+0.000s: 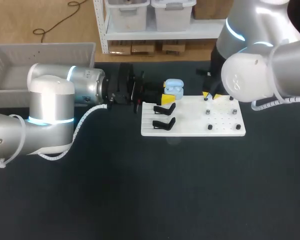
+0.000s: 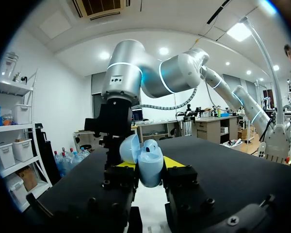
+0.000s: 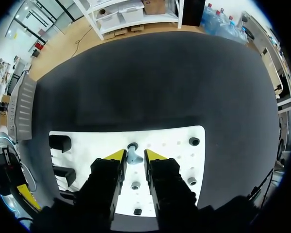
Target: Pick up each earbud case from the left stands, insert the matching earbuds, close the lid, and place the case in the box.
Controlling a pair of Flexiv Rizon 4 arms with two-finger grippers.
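A light blue earbud case (image 1: 174, 89) with its lid open is upright between the fingers of my left gripper (image 1: 168, 96), which is shut on it above the back left corner of the white board (image 1: 225, 125). The left wrist view shows the case (image 2: 149, 165) pinched from both sides in that gripper (image 2: 149, 174). My right gripper (image 1: 210, 95) hangs over the board's back edge. In its own view a small light blue earbud (image 3: 132, 156) stands on the board (image 3: 174, 141) between the yellow tips of that gripper (image 3: 135, 154), which are close on either side of it.
Two black stands (image 1: 165, 109) (image 1: 163, 123) sit on the board's left part. Small black pegs (image 1: 209, 127) dot its right part. A grey box (image 1: 20, 65) stands at the table's back left. Dark table surface lies open in front of the board.
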